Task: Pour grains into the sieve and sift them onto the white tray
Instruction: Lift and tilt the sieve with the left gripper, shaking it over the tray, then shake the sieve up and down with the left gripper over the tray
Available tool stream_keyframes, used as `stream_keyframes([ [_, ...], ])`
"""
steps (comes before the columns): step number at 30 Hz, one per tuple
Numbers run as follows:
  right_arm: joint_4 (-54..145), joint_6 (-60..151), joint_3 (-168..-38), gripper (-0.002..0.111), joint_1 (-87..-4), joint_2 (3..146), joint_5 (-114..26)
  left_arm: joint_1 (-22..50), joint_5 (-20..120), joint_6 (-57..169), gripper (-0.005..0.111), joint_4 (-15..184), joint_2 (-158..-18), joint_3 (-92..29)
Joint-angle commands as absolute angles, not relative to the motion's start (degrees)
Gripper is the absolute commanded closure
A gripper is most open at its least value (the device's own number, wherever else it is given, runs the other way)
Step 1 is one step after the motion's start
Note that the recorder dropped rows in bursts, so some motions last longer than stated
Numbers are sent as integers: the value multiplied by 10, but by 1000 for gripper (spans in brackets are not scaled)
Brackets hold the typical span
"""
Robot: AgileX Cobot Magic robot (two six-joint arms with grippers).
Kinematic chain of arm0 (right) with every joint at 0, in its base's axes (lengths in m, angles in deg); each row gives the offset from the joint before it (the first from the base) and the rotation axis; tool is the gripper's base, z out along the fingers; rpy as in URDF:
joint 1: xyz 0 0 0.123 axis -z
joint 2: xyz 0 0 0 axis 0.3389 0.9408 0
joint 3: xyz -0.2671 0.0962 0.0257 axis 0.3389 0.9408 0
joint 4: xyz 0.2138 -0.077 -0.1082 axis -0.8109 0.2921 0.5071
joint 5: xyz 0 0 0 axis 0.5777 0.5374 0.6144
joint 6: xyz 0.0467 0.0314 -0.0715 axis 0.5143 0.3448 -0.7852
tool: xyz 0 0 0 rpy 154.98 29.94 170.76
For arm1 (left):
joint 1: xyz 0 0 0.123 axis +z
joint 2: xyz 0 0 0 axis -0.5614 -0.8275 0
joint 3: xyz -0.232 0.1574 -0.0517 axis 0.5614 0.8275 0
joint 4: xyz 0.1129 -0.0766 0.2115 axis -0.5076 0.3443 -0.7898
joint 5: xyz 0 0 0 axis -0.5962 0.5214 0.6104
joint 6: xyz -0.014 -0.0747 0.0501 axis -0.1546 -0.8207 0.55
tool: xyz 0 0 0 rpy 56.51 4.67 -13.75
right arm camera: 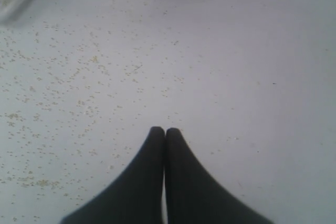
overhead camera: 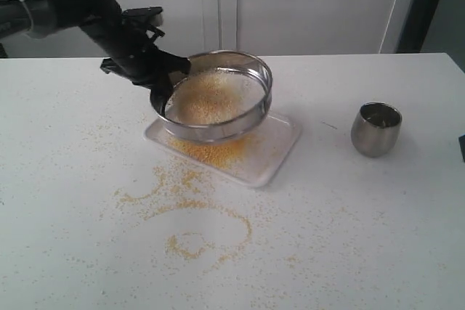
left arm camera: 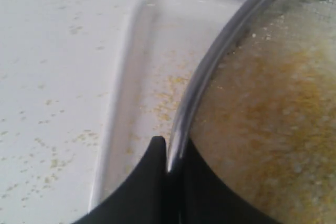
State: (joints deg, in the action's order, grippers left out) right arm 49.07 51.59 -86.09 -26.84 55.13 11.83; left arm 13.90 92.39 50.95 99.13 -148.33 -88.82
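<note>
Evidently the left gripper [left arm camera: 168,148] is nipped narrowly on the rim of the sieve [overhead camera: 218,96], one jaw inside and one outside. It holds the sieve above the white tray [overhead camera: 280,149] so the grains [overhead camera: 211,99] drop there (many litter the table [overhead camera: 363,237]). The right gripper [right arm camera: 165,132] is closed and empty.

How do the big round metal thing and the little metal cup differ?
The sieve is wide and shallow; the cup is small, rounded and deeper. The sieve is gripped at its rim by the left fingers over the white tray; the cup stands alone on the table. Both are shiny steel.
</note>
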Motion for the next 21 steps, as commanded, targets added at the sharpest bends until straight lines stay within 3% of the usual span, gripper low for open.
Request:
stream_keyframes([
  [1, 494, 513, -860, 108, -268, 548, 117, 121, 934, 321, 107, 792, -1466, -899],
  [3, 494, 513, -860, 108, -268, 548, 117, 147, 947, 256, 107, 835, -1466, -901],
  [6, 494, 513, -860, 108, -268, 548, 117, 124, 948, 519, 107, 1061, -1470, -901],
  [8, 494, 513, -860, 108, -268, 548, 116, 97, 940, 525, 107, 1004, -1472, -901],
  [12, 494, 513, -860, 108, -268, 548, 116, 112, 949, 258, 107, 721, -1471, -909],
  [14, 494, 513, -860, 108, -268, 548, 116, 135, 961, 226, 107, 802, -1468, -912],
  [17, 494, 513, -860, 108, -268, 548, 116, 112, 947, 435, 107, 1003, -1473, -910],
  [19, 494, 513, -860, 108, -268, 548, 116, 78, 944, 494, 107, 958, -1473, -910],
  [21, 494, 513, -860, 108, -268, 548, 116, 68, 944, 375, 107, 797, -1472, -912],
])
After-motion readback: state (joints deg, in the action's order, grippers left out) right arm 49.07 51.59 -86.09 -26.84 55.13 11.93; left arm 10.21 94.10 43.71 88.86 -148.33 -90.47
